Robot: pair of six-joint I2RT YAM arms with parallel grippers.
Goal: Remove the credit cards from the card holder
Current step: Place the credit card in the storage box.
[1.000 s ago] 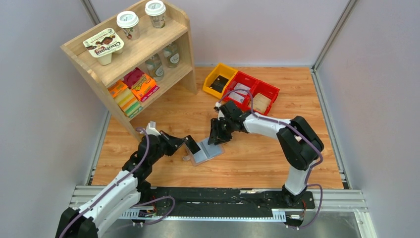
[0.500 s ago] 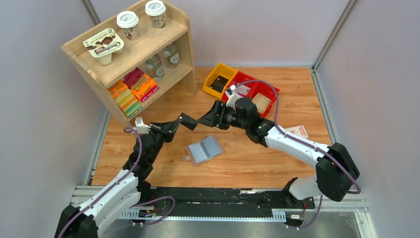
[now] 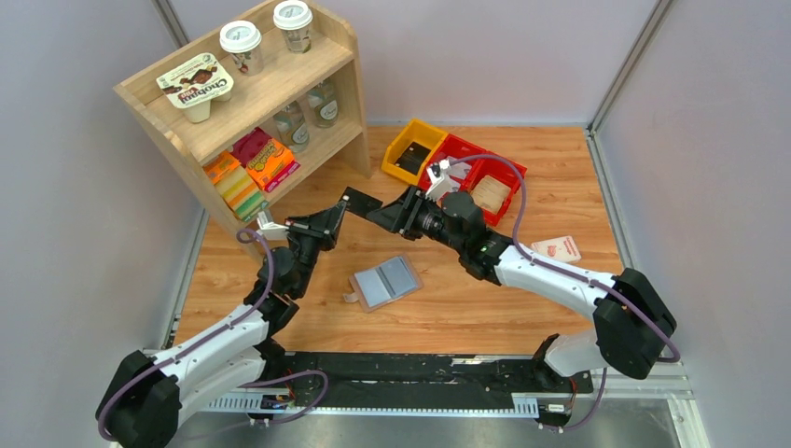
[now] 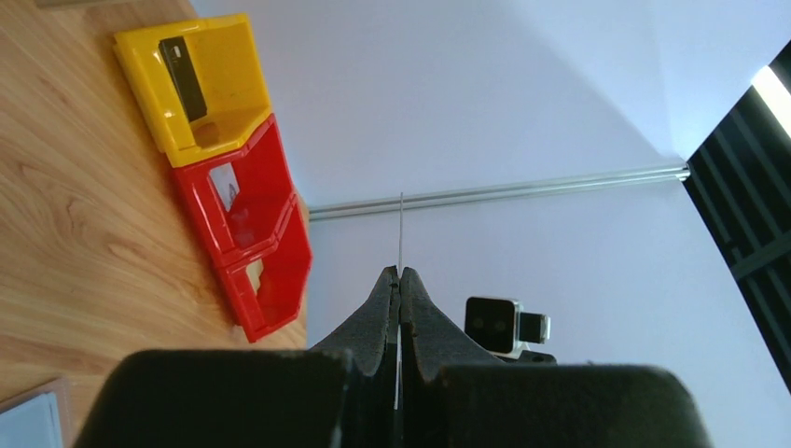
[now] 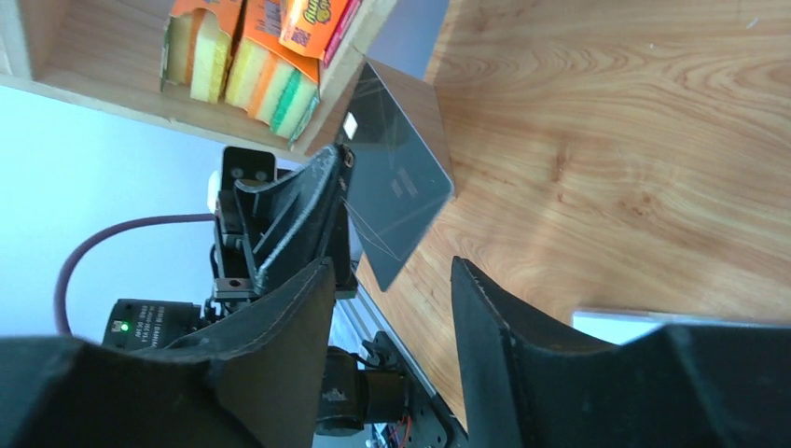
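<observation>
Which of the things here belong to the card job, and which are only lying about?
Job: card holder, lying open; dark card pinched by left gripper; open right gripper close by; yellow bin and red bins, flat cards inside.
Lying about: wooden shelf with its cups and boxes; pink-white packet.

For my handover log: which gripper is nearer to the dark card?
Left. The left gripper is shut on the card; the right gripper is open, facing it, seemingly not touching.

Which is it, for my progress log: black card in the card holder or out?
Out. The left gripper is shut on the black card in mid-air, apart from the card holder lying spread open.
</observation>
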